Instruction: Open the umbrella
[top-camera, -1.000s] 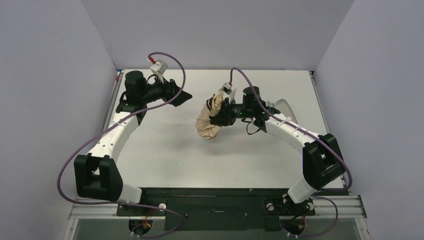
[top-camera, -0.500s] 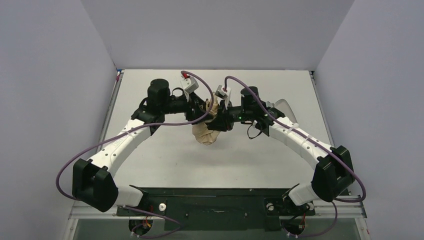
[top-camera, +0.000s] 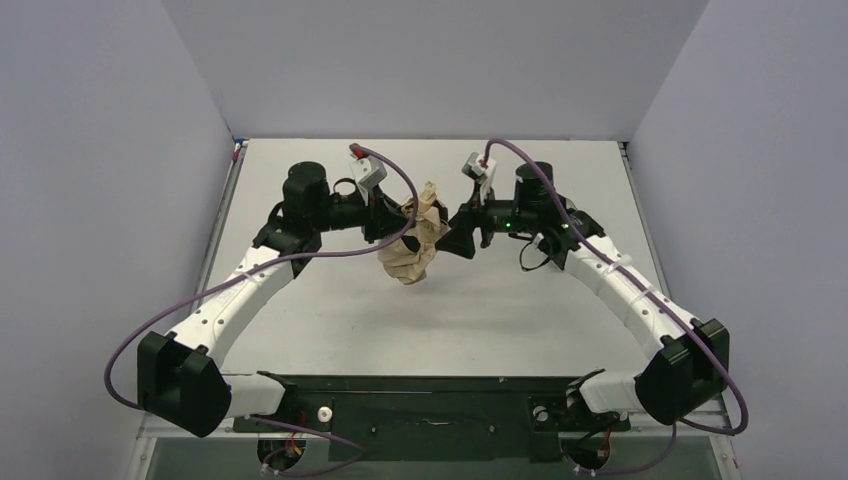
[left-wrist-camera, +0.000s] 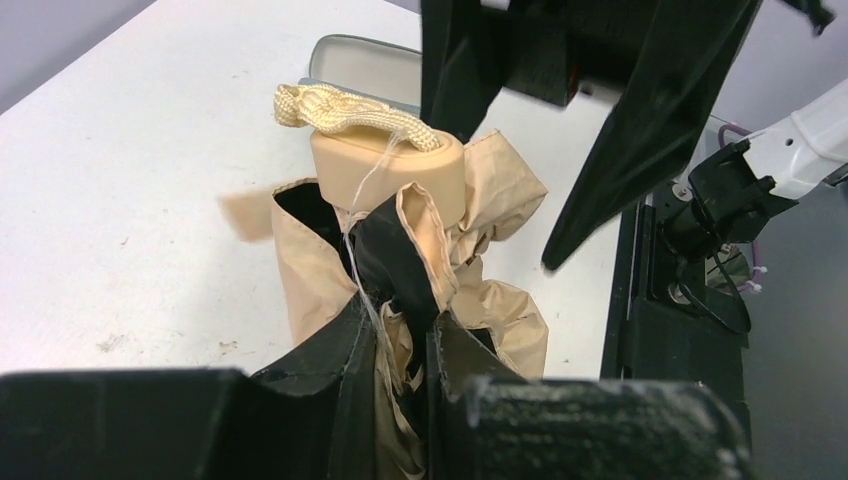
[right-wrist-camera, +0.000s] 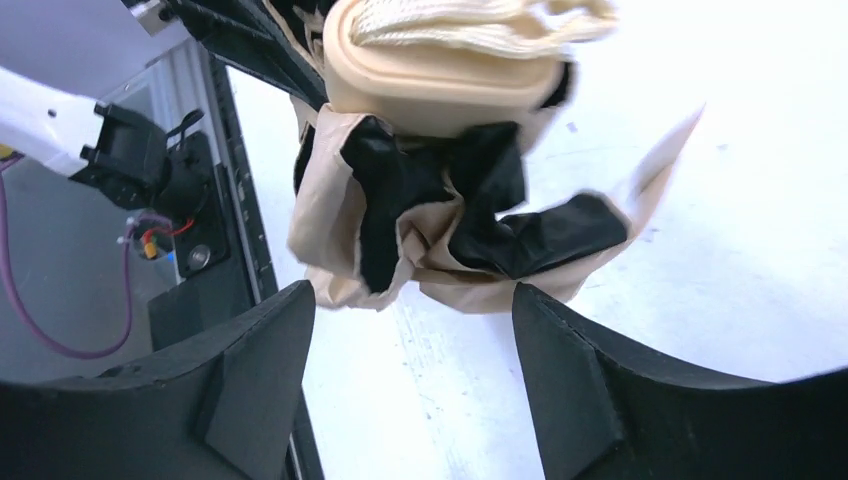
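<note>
The umbrella (top-camera: 413, 245) hangs folded above the table's middle, crumpled peach-tan fabric with black lining showing. Its tan handle (left-wrist-camera: 392, 170) points up and carries a braided cream wrist cord (left-wrist-camera: 350, 108). My left gripper (left-wrist-camera: 395, 322) is shut on a bunch of the fabric and black lining just under the handle, reaching in from the left (top-camera: 398, 222). On the umbrella's right side my right gripper (top-camera: 458, 230) stands open. In the right wrist view its fingers (right-wrist-camera: 260, 345) are spread wide below the fabric (right-wrist-camera: 440, 215) without touching it.
A pale mint-green pouch (top-camera: 570, 212) lies on the white table (top-camera: 330, 310) behind the right arm, and its edge shows behind the handle (left-wrist-camera: 362, 62). Grey walls close in the table on three sides. A black rail (top-camera: 430, 400) with both arm bases runs along the near edge.
My left arm swung in from the far left and closed on the umbrella fabric. My right gripper, which held the umbrella before, opened and drew back to the right.
</note>
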